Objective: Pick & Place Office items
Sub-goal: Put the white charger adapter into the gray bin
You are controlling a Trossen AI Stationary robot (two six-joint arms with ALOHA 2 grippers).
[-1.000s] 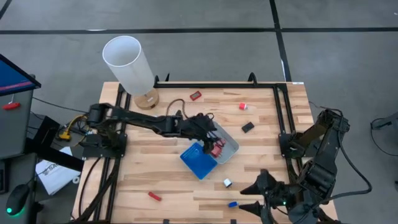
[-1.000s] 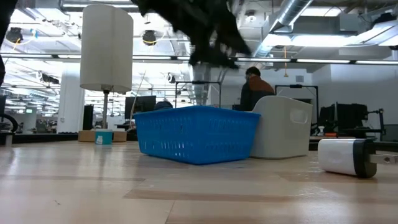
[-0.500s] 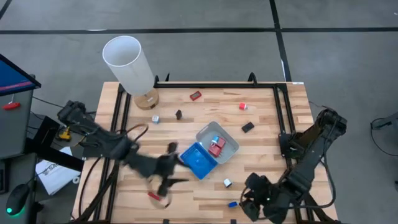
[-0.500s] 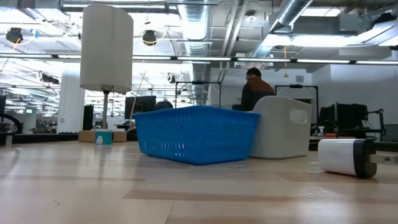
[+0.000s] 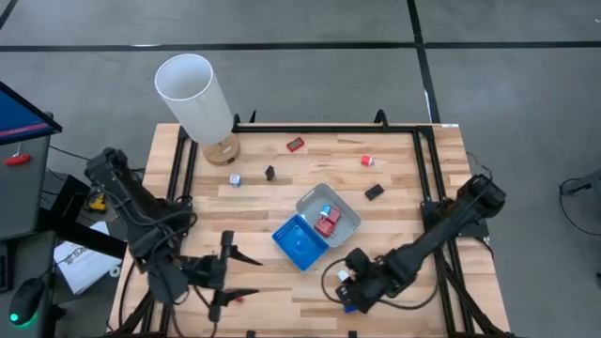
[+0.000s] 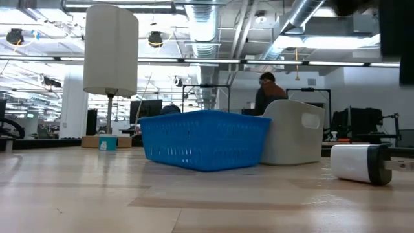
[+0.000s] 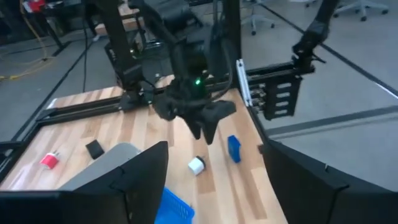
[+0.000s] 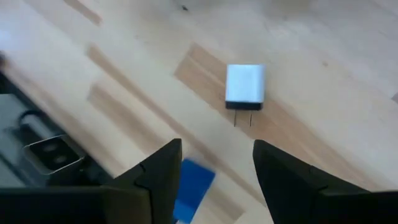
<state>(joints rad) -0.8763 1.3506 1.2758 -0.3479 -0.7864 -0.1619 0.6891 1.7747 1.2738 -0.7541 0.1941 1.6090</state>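
1. Progress: I'd call it early. The grey tray [image 5: 348,225] at the table's centre holds three office items, two red pieces [image 5: 326,223] and a small blue one [image 5: 325,210]. I can make out nothing in the blue tray [image 5: 300,242] touching it at 7 o'clock.
2. Left to do: eight pieces lie loose on the wood, so most of the job remains, by my judgement.
3. Right gripper [image 8: 217,146]: at the table's 5 o'clock, jaws apart and holding nothing. It hangs low over a blue piece [image 8: 193,180], with a white plug block [image 8: 245,84] just beside. That blue piece looks like its next pick.
4. Left gripper [image 7: 214,151]: at 8 o'clock near the front edge, fingers spread wide and empty, with a red piece [image 5: 235,297] close by.
5. Loose count:
   - Red: three, the one by the left gripper, one [image 5: 295,144] at 12 o'clock, one [image 5: 367,161] at 1 o'clock.
   - Black: two, at 2 o'clock [image 5: 374,192] and 11 o'clock [image 5: 269,173].
   - White: two, the plug block and a tiny one [image 5: 235,178] at 10 o'clock.
   - Blue: one.
6. Trays: two. White cylinder [image 5: 192,94]: one, at the far 10 o'clock corner.
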